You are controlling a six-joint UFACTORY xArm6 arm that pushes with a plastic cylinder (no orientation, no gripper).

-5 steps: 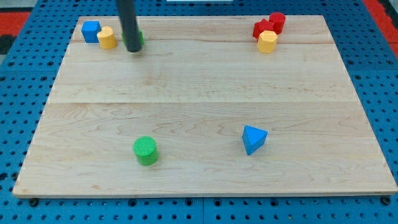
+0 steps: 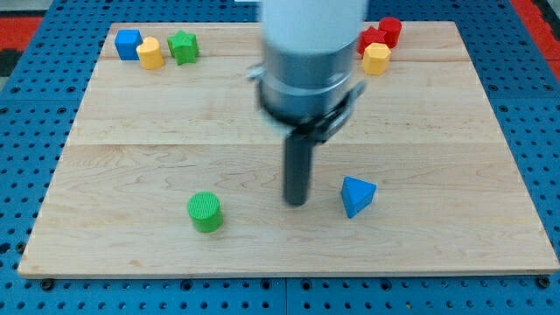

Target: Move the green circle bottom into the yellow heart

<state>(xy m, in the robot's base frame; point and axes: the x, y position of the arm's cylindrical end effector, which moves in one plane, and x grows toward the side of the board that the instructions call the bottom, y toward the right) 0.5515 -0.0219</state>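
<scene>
The green circle [image 2: 205,212] lies near the view's bottom, left of centre, on the wooden board [image 2: 131,140]. A yellow block that looks like the heart [image 2: 150,53] sits at the top left, between a blue cube [image 2: 129,43] and a green star [image 2: 183,46]. My tip [image 2: 296,203] rests on the board to the right of the green circle, well apart from it, and just left of a blue triangle [image 2: 357,195]. The arm's grey body hangs over the board's top middle.
A second yellow block [image 2: 376,59] sits at the top right, touching two red blocks [image 2: 382,33]. The board lies on a blue pegboard surface [image 2: 26,175].
The rod has moved from the top left, beside the green star, down to the bottom middle between the green circle and the blue triangle. No block has moved.
</scene>
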